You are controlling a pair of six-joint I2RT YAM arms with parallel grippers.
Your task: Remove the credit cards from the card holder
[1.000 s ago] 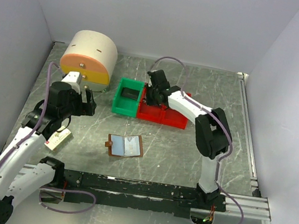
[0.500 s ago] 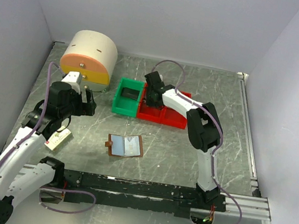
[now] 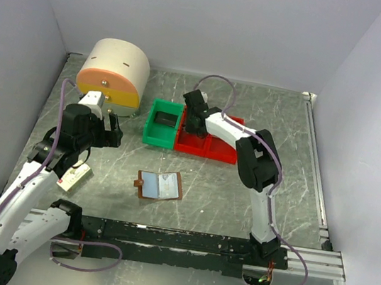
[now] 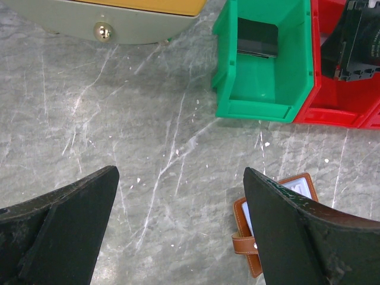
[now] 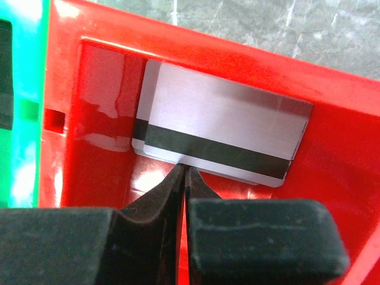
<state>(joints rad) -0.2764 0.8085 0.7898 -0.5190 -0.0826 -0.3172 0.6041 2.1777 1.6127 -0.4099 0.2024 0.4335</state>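
The right gripper (image 5: pixel 183 172), jaws pressed together on nothing, is held at a silver card (image 5: pixel 225 127) laid in the red bin (image 5: pixel 332 95), so a drop-off is judged done and a return is called for to the card holder (image 3: pixel 160 185), lying open well apart on that bin's near side.

- No word, number or brand can be read in any of the views.
- The black housing of the right arm (image 4: pixel 363 44), seen from the left wrist, carries a few lines of small white print, too blurred to make out.
- The silver card (image 5: pixel 222 127) in the red bin (image 5: pixel 237 56) shows a plain silvery face crossed by a black magnetic stripe; no characters are legible on it.
- The white-and-red box (image 3: pixel 75 177) on the surface bears a red marking, too small to read from above.
- The pale inner panels of the card holder (image 3: pixel 160 185) show no legible print.
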